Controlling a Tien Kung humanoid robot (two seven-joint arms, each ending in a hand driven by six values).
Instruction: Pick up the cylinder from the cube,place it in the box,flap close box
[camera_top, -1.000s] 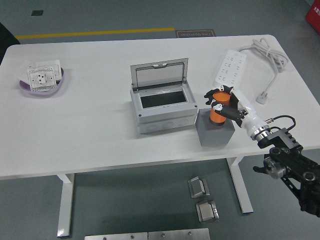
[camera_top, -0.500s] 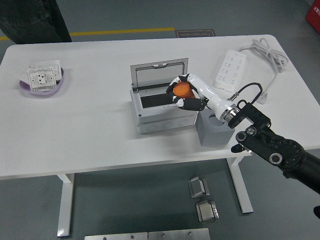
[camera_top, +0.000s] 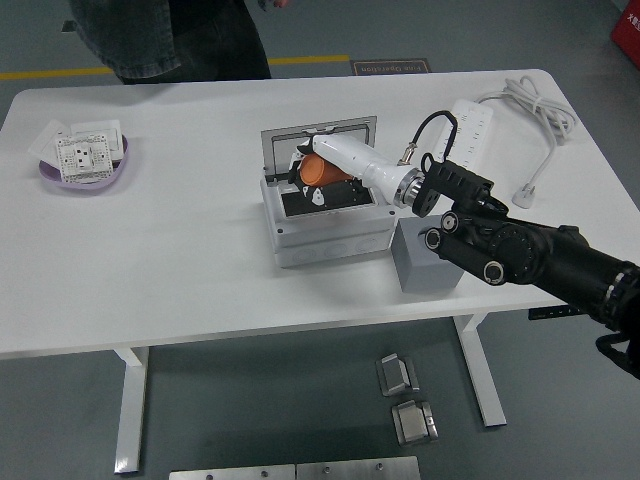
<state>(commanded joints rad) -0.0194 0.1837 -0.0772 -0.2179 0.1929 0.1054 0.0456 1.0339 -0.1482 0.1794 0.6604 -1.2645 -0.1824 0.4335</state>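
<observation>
Orange cylinder (camera_top: 322, 171) was gripped in the right hand (camera_top: 318, 172), white fingers (camera_top: 318, 194) wrapped around it, held over the open compartment of the grey plastic box (camera_top: 325, 225). Box lid (camera_top: 320, 146) stood upright, hinged at the far side. Grey cube (camera_top: 425, 265) sat just right of the box, top bare, partly behind the black forearm. White surface (camera_top: 180, 250) also carried a purple dish (camera_top: 85, 172) of socket plates far left and a white power strip (camera_top: 465, 125) far right. A person stood at the far edge.
</observation>
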